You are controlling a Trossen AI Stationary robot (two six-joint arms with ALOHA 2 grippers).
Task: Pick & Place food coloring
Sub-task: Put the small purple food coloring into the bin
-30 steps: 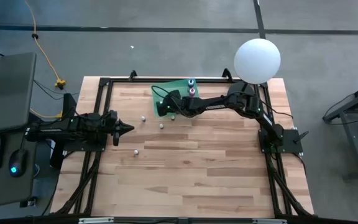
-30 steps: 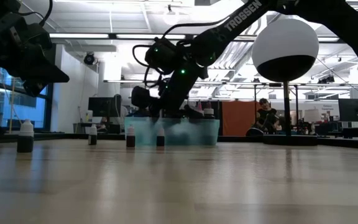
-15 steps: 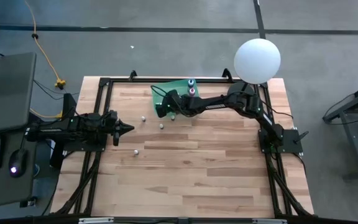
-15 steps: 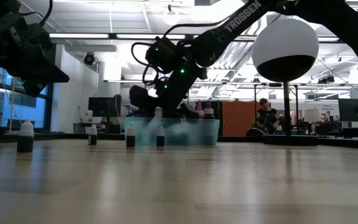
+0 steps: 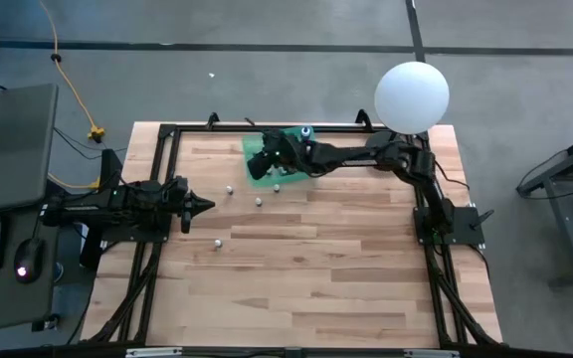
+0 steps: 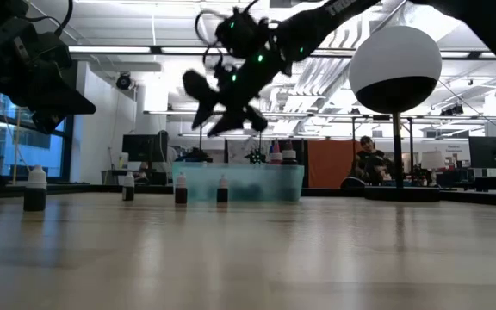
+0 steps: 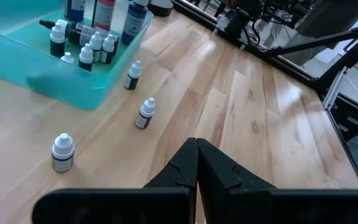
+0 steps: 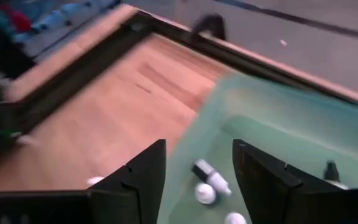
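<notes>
Right gripper (image 8: 197, 165) is held released, empty, above the green tray (image 5: 257, 149) at far centre (bottles (image 7: 87, 55) inside, three (image 7: 145, 114) just outside). Left gripper (image 7: 196, 163) is kept clenched, far left.

Pale striped wood on the surface (image 5: 316, 259), black frame around it. Translucent green tray (image 7: 55, 74) holding white-capped dark bottles (image 7: 86, 56); taller blue (image 7: 135, 18) and red ones (image 7: 104, 9) behind. Both tools (image 7: 196, 163) (image 8: 197, 168) black. White globe lamp (image 5: 412, 96), yellow cable (image 5: 68, 85).

Bottles (image 7: 84, 51) in tray (image 7: 55, 87) (others (image 7: 145, 114) beside)
</notes>
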